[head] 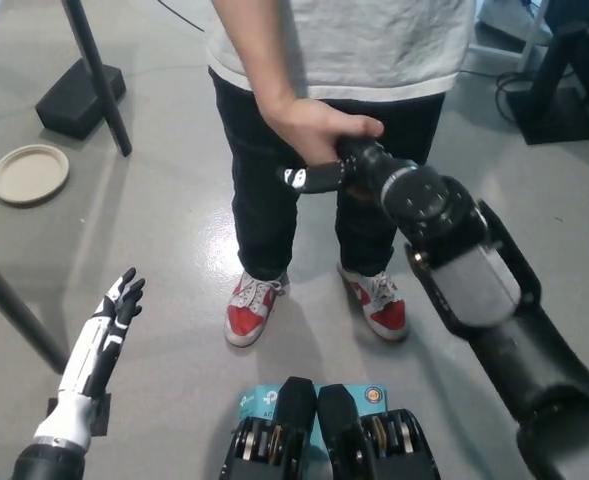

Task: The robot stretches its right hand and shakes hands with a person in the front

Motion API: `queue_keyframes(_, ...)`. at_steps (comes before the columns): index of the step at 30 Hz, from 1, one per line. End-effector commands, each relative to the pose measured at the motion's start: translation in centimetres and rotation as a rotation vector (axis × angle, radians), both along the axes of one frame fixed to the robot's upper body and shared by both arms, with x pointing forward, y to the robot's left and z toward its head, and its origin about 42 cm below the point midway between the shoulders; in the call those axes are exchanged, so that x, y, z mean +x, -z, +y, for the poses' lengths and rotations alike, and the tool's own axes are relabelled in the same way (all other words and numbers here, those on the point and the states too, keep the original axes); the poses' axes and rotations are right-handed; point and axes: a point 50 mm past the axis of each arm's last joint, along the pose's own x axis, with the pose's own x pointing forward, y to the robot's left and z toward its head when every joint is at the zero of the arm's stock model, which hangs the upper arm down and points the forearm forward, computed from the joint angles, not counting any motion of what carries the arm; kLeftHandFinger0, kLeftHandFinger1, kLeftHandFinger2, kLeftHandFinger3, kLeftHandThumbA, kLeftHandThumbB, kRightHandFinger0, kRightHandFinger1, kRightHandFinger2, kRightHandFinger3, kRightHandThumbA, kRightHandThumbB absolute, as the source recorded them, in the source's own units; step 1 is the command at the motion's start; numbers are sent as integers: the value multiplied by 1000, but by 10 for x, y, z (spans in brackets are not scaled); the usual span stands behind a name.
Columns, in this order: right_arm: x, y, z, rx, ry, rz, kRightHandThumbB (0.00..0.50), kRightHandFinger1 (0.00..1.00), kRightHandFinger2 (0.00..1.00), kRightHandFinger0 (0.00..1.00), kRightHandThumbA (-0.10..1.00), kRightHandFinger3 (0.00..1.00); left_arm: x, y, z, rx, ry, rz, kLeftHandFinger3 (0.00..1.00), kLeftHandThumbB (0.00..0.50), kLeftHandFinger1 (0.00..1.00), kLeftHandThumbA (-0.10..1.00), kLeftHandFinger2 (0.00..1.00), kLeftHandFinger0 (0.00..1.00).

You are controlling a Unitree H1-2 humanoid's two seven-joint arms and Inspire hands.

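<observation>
Nearest the camera, at the lower left, the white left hand (114,310) rested above the grey floor (164,230), its dark fingers (129,285) spread apart and holding nothing. From the lower right the black right arm (474,290) reached up and forward toward the middle of the view, and at its end the right hand (319,177) lay inside the person's hand (309,130), which wrapped over it from above. Only a dark stretch with a small white marking showed beneath the person's grip, so the right hand was clasped with the person's hand, though how its own fingers curled could not be made out. The clasp hung in front of the person's dark trousers (264,200), at about thigh height. Below it, on the floor, stood the person's red and white sneakers (249,310), both to the left of the arm, toes pointing toward the robot. The person's light grey shirt (354,45) filled the top middle. Farther off at the left, a pale round plate (29,173) lay on the floor, well apart from the feet, and beyond it a black pole (99,75) leaned beside a black block-shaped base (79,98). At the far right stood dark equipment (559,90) with cables.
</observation>
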Motion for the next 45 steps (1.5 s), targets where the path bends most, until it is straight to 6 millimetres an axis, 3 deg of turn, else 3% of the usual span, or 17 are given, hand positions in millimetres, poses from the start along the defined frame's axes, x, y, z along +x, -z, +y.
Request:
queue_keyframes(1,3,-52,15,-28,-14,-247,283,1000,1000,940,685,1000,-2,-15,2,10,14,-75,1000,105,1000,940,1000,1000)
queue_keyframes(2,-8,-58,14,-4,-27,-276,314,875,914,811,710,1000,-2,-14,2,16,13,-76,1000,105,1000,943,1000,1000)
queue_keyframes(3,-32,-73,13,49,-52,-333,318,898,990,774,731,1000,-2,-14,2,18,10,-79,1000,105,1000,944,1000,1000)
queue_keyframes(4,-37,-76,12,57,-55,-343,318,932,1000,800,735,1000,-1,-13,1,13,10,-78,1000,106,1000,944,1000,1000)
queue_keyframes(5,-59,-90,12,127,-99,-383,288,1000,1000,1000,699,1000,0,-13,1,12,13,-76,1000,102,1000,944,1000,1000)
queue_keyframes(11,-178,-154,4,303,-286,-701,284,1000,1000,1000,683,1000,-1,-13,6,29,2,-87,1000,102,1000,938,1000,1000)
queue_keyframes(18,-267,-180,-21,396,-409,-978,294,1000,1000,1000,684,1000,-4,-12,7,10,1,-72,1000,84,1000,912,1000,1000)
queue_keyframes(21,-287,-186,-25,434,-427,-1047,259,1000,1000,1000,643,1000,-2,-14,8,20,-2,-79,1000,106,1000,904,1000,1000)
queue_keyframes(26,-263,-169,-25,349,-340,-964,264,1000,1000,1000,661,1000,-11,-3,4,8,10,-52,1000,77,1000,900,1000,1000)
queue_keyframes(30,-216,-156,-11,284,-271,-820,276,1000,1000,1000,657,1000,-8,-4,5,18,6,-53,1000,87,1000,898,1000,1000)
queue_keyframes(32,-179,-141,-3,273,-222,-684,263,1000,1000,1000,610,1000,-7,-5,4,17,2,-56,1000,89,1000,896,1000,1000)
queue_keyframes(33,-148,-127,1,256,-182,-580,241,1000,1000,1000,581,1000,-6,-6,3,19,2,-56,1000,92,1000,895,1000,1000)
queue_keyframes(35,-114,-102,2,222,-128,-487,221,1000,1000,1000,579,1000,-8,-4,3,23,7,-50,1000,97,1000,896,1000,1000)
queue_keyframes(36,-88,-77,-1,216,-92,-394,213,1000,1000,1000,595,1000,-9,-4,1,26,15,-47,1000,87,1000,895,1000,1000)
queue_keyframes(39,-51,-27,-9,231,-35,-189,270,1000,1000,1000,683,1000,-7,-8,0,30,29,-49,1000,93,1000,890,1000,1000)
queue_keyframes(44,-39,-1,-8,226,-4,-130,247,1000,1000,1000,612,1000,-6,-13,1,32,32,-53,1000,108,1000,882,1000,1000)
queue_keyframes(45,-38,2,-9,220,2,-134,248,955,1000,809,614,1000,-6,-13,1,35,36,-52,1000,98,1000,875,1000,1000)
